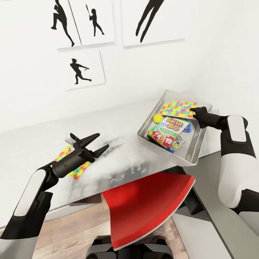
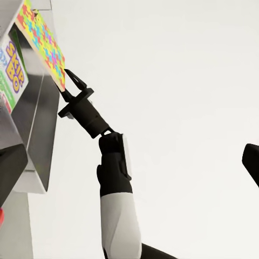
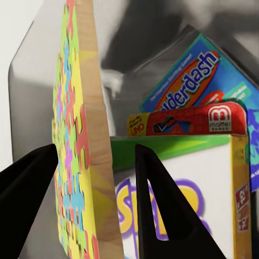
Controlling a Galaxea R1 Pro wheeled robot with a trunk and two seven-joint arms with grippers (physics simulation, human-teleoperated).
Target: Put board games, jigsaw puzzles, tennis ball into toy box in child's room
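The light grey toy box (image 1: 196, 151) stands on the pale table (image 1: 118, 126) by the wall. In it lie a Skip-Bo board game (image 1: 175, 126), a red-and-green game box (image 1: 166, 139), a blue Balderdash box (image 3: 189, 91) and the tennis ball (image 1: 157, 118). My right gripper (image 1: 194, 110) is open around the edge of one jigsaw puzzle (image 1: 177, 109), which tilts over the box's far side. The wrist view shows the puzzle sheet (image 3: 81, 162) standing between the two fingers. My left gripper (image 1: 98, 143) hovers open above the table, just beyond the second jigsaw puzzle (image 1: 69, 163) lying flat.
A red chair (image 1: 151, 208) sits tucked under the table's front edge, below the toy box. White wall with black silhouette pictures (image 1: 84, 70) runs right behind the table. Wood-plank floor (image 1: 72, 233) shows beneath.
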